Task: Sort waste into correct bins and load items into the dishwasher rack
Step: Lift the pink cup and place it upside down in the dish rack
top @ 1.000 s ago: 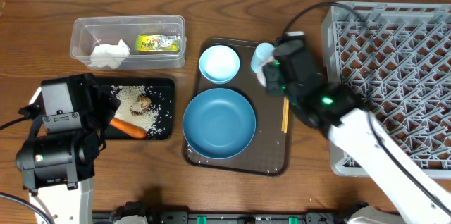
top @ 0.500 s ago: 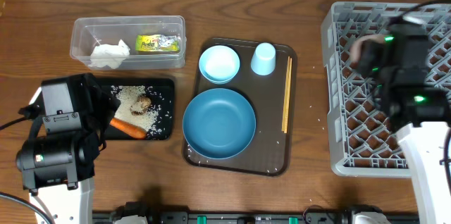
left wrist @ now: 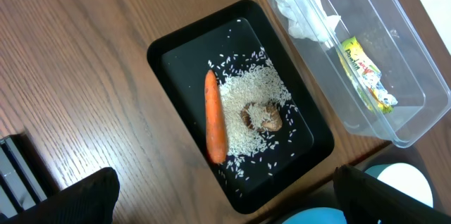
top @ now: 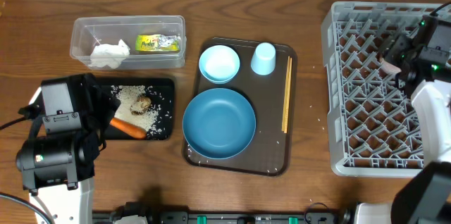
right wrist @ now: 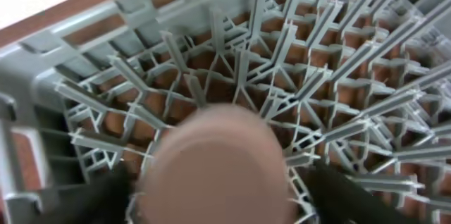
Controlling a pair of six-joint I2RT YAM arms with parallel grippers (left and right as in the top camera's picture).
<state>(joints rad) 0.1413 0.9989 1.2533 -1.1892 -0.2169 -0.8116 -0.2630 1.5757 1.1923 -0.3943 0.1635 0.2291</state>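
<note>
Overhead, right pincer (top: 394, 60) above rack (top: 332, 97), inside rim

Holds left gripper (left wrist: 229, 199) spread wide, far left of the dishwasher rack (top: 331, 111); poises right gripper (top: 393, 59) above it.

Table (top: 232, 13): warm brown wood with a streaked grain.
Rack (top: 330, 76): grey throughout, in an open lattice pattern; brown showed through the gaps.
Serving tray (top: 271, 153): dark brown with a fine texture.
Plate (top: 219, 123): plain mid-blue.
Bowl (top: 219, 63): pale blue, lighter inside.
Pale-blue cup (top: 263, 58): pale blue, unpatterned.
Pink cup (right wrist: 215, 164): seemingly whitish-pink, though blurred in the right wrist view.
Chopsticks (top: 285, 101): light tan wood.
Tub (top: 127, 21): clear and colourless.
Wrapper (top: 158, 43): green and yellow, printed.
Tissue (top: 108, 54): white.
Black tray (left wrist: 176, 62): glossy black.
Carrot (left wrist: 215, 125): orange.
Rice (left wrist: 243, 104): white, speckling the black.
Food lump (left wrist: 262, 118): mottled brown.
</note>
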